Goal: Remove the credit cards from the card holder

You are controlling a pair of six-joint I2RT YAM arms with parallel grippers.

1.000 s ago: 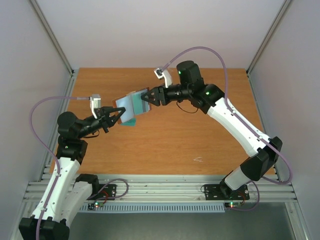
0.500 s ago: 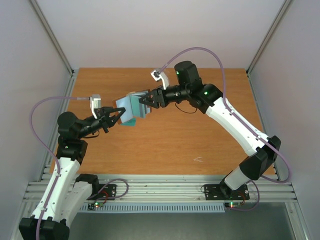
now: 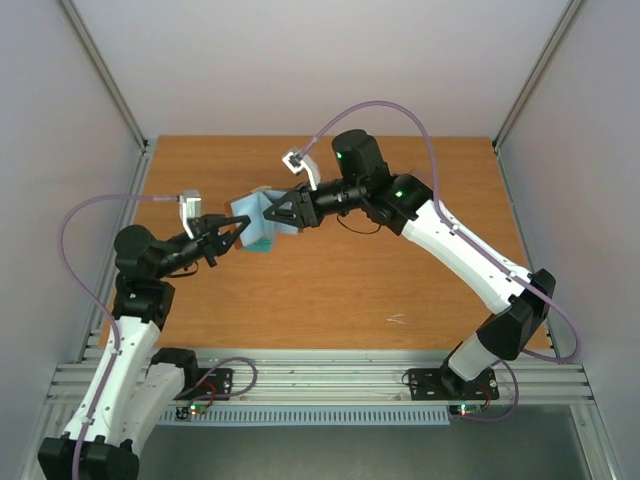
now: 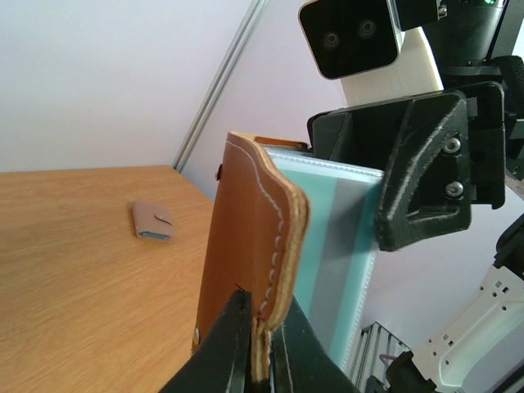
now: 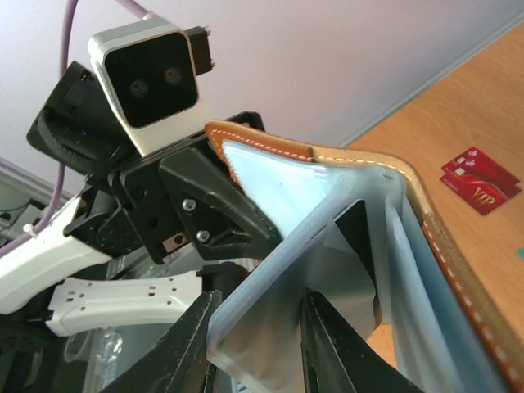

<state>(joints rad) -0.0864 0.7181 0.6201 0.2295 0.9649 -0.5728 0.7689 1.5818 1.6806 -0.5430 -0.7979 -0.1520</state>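
The card holder (image 3: 256, 214) is a tan leather cover (image 4: 250, 246) with clear plastic sleeves, held upright above the table between the two arms. My left gripper (image 4: 260, 354) is shut on the stitched edge of the cover. A teal credit card (image 4: 315, 237) shows inside one sleeve. My right gripper (image 5: 258, 307) comes in from the far side, and its jaws stand apart on either side of one pale sleeve (image 5: 327, 246). Its fingers touch that sleeve without pinching it flat. In the top view the right gripper (image 3: 273, 214) overlaps the holder.
A teal card (image 3: 262, 248) lies on the table (image 3: 380, 270) under the holder. Two reddish cards (image 5: 479, 176) lie flat on the wood further off. A small taupe snap wallet (image 4: 152, 221) rests on the table behind the holder. Frame posts stand at the back corners.
The right arm has pushed leftward into the holder, and its jaws have narrowed around a sleeve. The holder's sleeves have folded closer to the left gripper. The left arm has stayed put.
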